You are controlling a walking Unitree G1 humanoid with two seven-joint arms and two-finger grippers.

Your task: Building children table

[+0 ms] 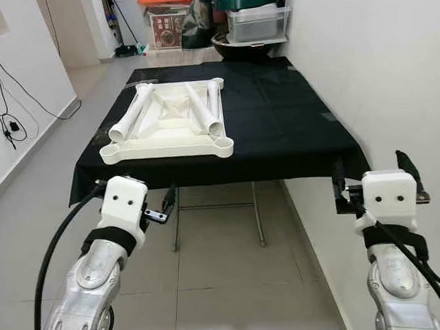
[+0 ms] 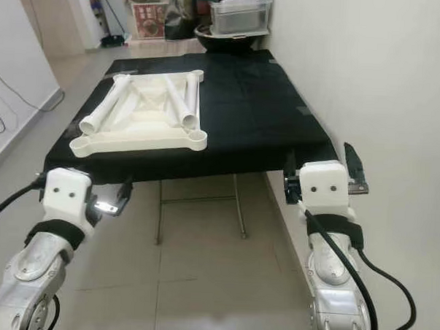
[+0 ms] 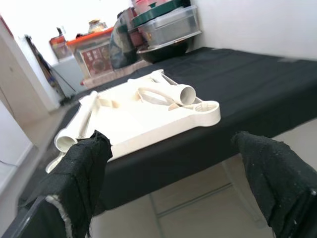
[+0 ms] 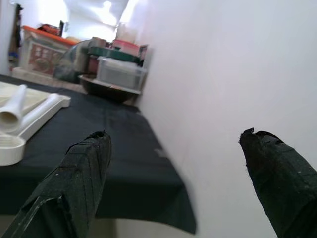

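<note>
Both grippers' jaws spread, left gripper (image 1: 160,206), right gripper (image 1: 377,170), white tabletop (image 1: 170,126), black-draped table (image 1: 294,132)

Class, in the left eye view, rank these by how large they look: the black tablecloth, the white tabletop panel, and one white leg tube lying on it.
1. black tablecloth
2. white tabletop panel
3. leg tube
The order is plain.

— What covers the surface (image 1: 294,132)?
— Matt black cloth, faintly creased, draped over its near edge.
— The tabletop piece (image 1: 170,130) and its tubes (image 1: 213,110)?
— Smooth cream plastic, a slight sheen.
— The tool fingers (image 3: 84,173)?
— Rough, matt black padding.
— The floor (image 1: 223,260)?
— Glossy pale tile.
</note>
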